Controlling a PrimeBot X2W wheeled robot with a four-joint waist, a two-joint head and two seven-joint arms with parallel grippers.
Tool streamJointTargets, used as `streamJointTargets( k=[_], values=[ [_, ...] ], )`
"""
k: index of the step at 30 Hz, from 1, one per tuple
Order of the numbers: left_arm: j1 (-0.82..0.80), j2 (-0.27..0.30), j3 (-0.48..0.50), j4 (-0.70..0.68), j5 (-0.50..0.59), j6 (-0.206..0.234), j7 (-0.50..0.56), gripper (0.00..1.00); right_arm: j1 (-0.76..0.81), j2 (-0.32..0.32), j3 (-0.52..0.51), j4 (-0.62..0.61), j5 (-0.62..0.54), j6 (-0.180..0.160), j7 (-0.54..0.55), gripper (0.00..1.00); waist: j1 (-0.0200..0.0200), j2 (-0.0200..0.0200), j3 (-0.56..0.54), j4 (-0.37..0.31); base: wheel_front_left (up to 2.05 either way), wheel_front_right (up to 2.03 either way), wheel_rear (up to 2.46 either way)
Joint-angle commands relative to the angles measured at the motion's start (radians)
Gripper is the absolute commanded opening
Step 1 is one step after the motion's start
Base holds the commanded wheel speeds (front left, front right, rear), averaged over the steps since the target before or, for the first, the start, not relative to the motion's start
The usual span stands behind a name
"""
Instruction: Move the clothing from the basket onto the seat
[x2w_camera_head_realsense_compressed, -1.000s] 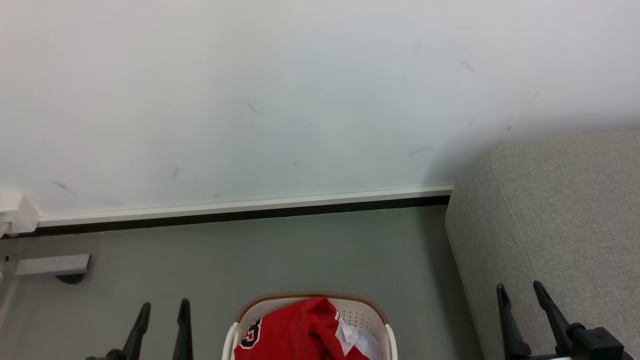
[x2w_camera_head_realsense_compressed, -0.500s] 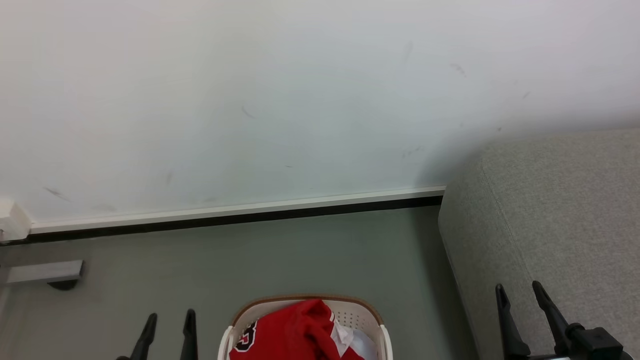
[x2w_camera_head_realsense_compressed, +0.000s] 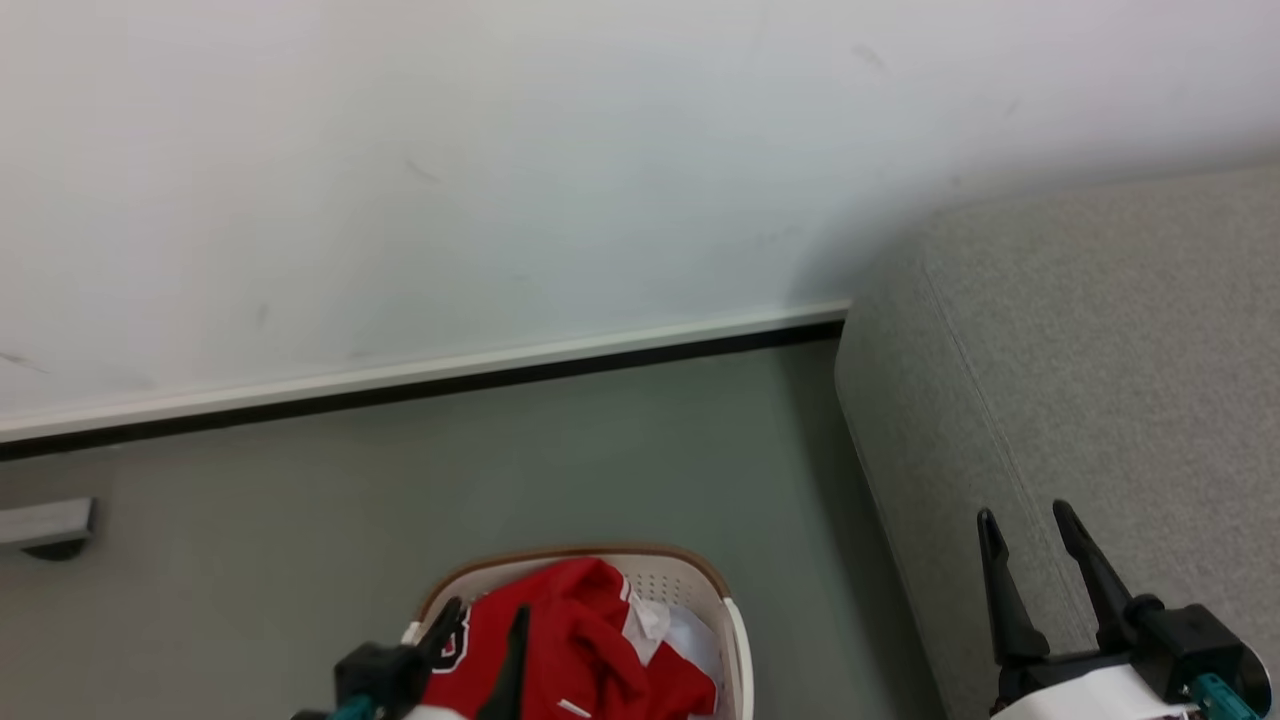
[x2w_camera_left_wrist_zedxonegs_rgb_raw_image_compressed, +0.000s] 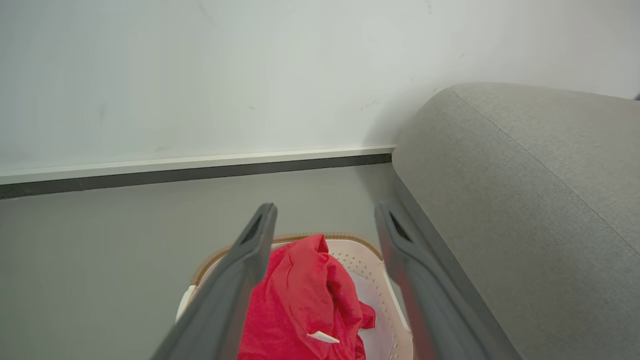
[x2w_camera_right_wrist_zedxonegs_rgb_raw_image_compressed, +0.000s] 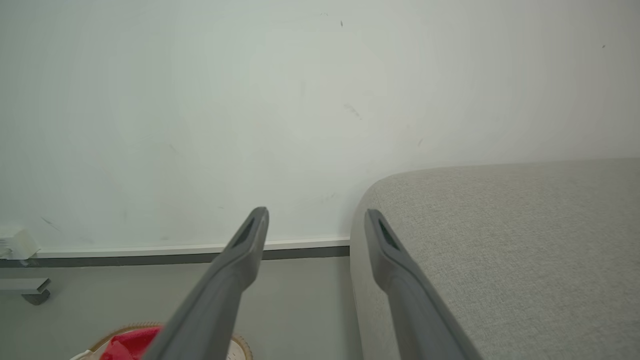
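Left gripper (x2w_camera_head_realsense_compressed: 488, 622): fingers spread, jaws open. In the head view it sits at 7 o'clock of the frame, with the tips pointing toward 12. Both dark fingers overlap the left part of the clothing (x2w_camera_head_realsense_compressed: 575, 640). Whether they touch the cloth cannot be told. In the left wrist view the red heap lies beyond the gap between the two fingers, toward 6 o'clock.

Right gripper (x2w_camera_head_realsense_compressed: 1024, 512): fingers also spread, jaws open. It is at 4 o'clock of the head view, tips toward 12, seen against the grey side of the seat (x2w_camera_head_realsense_compressed: 1100, 350). It is not touching the clothing.

Clothing: a bright red bundle, crumpled and heaped in the basket (x2w_camera_head_realsense_compressed: 590, 552), rising above the rim at its middle. A white panel (x2w_camera_head_realsense_compressed: 655, 620) shows at its 2 o'clock edge. A black numeral (x2w_camera_head_realsense_compressed: 458, 648) is at 9 o'clock, partly hidden behind a finger. A small white label (x2w_camera_head_realsense_compressed: 573, 708) is at 6 o'clock.

Basket: cream with a brown rim and a perforated inner wall visible at 1 o'clock. It stands on the grey-green floor (x2w_camera_head_realsense_compressed: 500, 450).

Seat: at 3 o'clock of the basket and just beside it, with a strip of floor between them. Woven grey, rounded corner, a seam line running along its edge.

Beyond, at 12 o'clock: a pale scuffed wall (x2w_camera_head_realsense_compressed: 500, 150) with a white and dark skirting (x2w_camera_head_realsense_compressed: 450, 378) along its foot. A small grey bracket (x2w_camera_head_realsense_compressed: 45, 522) is on the floor at 9 o'clock of the frame.
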Motion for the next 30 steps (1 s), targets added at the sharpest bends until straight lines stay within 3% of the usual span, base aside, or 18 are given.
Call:
streamJointTargets(
  k=[1,12,18,30],
  values=[
    [-0.042,0.004,-0.013,0.026,0.005,0.003,0.008,1.0,-0.02,-0.004,0.0,-0.006,0.005,-0.003,0.001,1.0,0.0001,0.0,0.039,-0.032,0.0,0.0,0.0],
    [-0.287,0.005,-0.109,0.303,0.042,0.043,0.102,1.0,-0.099,-0.004,0.013,-0.053,0.038,-0.003,0.001,1.0,0.0001,0.0,0.198,-0.127,0.0,0.0,0.0],
    [-0.374,0.007,-0.113,0.438,0.05,0.092,0.129,1.0,-0.12,-0.003,0.015,-0.069,0.061,-0.003,0.001,1.0,0.0001,0.0,0.251,-0.157,0.0,0.0,0.0],
    [-0.456,0.02,-0.09,0.602,0.03,0.17,0.073,1.0,-0.135,-0.004,0.013,-0.076,0.066,-0.003,0.001,1.0,0.0001,0.0,0.293,-0.166,0.0,0.0,0.0]
  ],
)
